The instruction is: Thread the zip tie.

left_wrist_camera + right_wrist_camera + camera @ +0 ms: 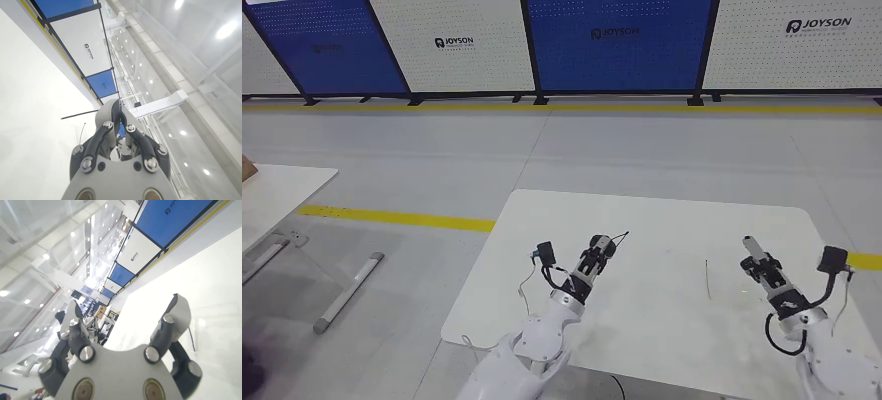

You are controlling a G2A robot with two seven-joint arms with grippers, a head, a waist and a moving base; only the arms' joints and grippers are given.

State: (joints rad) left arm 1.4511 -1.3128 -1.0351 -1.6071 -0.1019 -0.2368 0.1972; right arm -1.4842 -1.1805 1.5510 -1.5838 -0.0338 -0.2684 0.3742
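My left gripper (600, 244) hovers over the middle of the white table (662, 330), shut on a black zip tie (619, 238) that sticks out past its tips toward the far right. In the left wrist view the fingers (113, 111) are pressed together and the zip tie's pointed end (77, 114) juts out sideways. A second thin black zip tie (707, 278) lies flat on the table between the arms, and shows as second zip tie (82, 132) and second zip tie (191, 338). My right gripper (753, 246) sits to its right, open and holding nothing (125, 308).
The table's far edge (642, 196) faces open grey floor with a yellow line. Blue and white partition panels (617, 45) stand at the back. Another white table (272, 195) is off to the left.
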